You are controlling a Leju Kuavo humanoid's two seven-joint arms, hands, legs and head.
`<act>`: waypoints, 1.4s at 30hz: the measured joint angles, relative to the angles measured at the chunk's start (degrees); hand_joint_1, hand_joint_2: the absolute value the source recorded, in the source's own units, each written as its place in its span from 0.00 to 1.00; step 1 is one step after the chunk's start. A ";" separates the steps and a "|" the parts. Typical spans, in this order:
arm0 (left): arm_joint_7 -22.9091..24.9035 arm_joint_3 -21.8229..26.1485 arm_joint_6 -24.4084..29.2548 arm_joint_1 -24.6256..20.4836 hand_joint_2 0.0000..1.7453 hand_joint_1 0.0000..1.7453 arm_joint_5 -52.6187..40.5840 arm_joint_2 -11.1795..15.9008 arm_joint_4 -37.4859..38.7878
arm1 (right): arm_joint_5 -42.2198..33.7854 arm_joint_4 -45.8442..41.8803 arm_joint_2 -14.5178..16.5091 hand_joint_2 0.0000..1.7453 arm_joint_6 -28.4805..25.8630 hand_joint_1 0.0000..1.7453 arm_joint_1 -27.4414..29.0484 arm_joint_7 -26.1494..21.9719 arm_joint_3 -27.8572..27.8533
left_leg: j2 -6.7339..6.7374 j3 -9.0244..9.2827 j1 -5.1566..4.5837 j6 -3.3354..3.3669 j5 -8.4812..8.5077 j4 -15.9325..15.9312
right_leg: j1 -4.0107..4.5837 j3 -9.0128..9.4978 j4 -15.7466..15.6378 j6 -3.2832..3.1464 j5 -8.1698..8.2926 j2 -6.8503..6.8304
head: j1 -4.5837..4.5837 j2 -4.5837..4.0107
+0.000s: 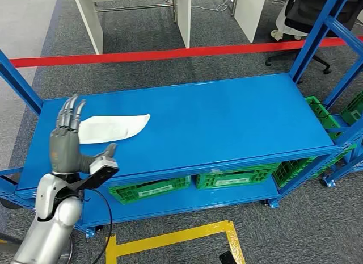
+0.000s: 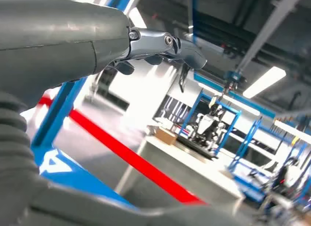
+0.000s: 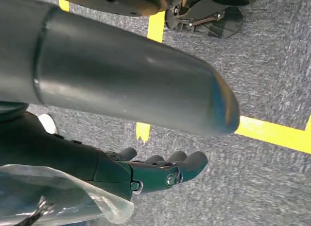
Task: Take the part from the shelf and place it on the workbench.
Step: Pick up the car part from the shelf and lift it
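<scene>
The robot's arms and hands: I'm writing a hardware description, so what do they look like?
The left arm is silver with rounded metallic segments, and a black cable loops beside it. The left hand has a grey palm, jointed metallic grey fingers and a thick grey thumb, with a small camera module at the wrist. The right hand shows a smooth thick grey thumb and darker fingers with visible screws.

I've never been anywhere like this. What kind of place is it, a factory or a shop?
Probably a workshop or robot test hall, not a shop. A blue steel shelf holds green crates below, red tape and yellow tape mark zones on the grey carpet, and the left wrist view shows more blue racks.
</scene>
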 joint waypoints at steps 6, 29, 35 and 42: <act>1.80 -2.25 -1.36 -3.02 1.00 0.00 -5.41 0.99 5.80 | 0.51 0.35 -0.27 0.00 0.45 0.00 -0.10 0.33 1.13 | 0.02 0.00 0.00 0.00 0.00 0.00 | 0.00 0.00 0.00 0.00 0.00 0.02 | 0.01 0.00; 10.14 -6.45 -4.31 -12.96 1.00 0.00 -13.66 0.59 27.90 | 1.64 0.84 -0.60 0.00 2.57 0.00 -0.83 2.03 4.11 | 0.04 -0.01 0.00 0.00 0.00 0.02 | 0.00 -0.01 0.01 0.01 0.00 0.04 | 0.02 0.01; 11.81 -5.99 -4.03 -14.69 1.00 0.00 -13.76 -0.07 31.19 | 1.42 0.84 -0.67 0.00 2.48 0.00 -0.84 2.19 4.51 | 0.04 -0.01 0.00 0.00 0.00 0.02 | 0.00 -0.01 0.01 0.01 0.00 0.04 | 0.00 0.00; 14.93 -5.51 -5.54 -16.68 1.00 0.00 -14.74 -0.78 34.33 | 1.21 0.84 -0.83 0.00 2.49 0.00 -0.82 2.44 4.99 | 0.04 -0.01 0.00 0.00 0.00 0.02 | 0.00 0.00 0.01 0.01 0.01 0.04 | 0.00 0.00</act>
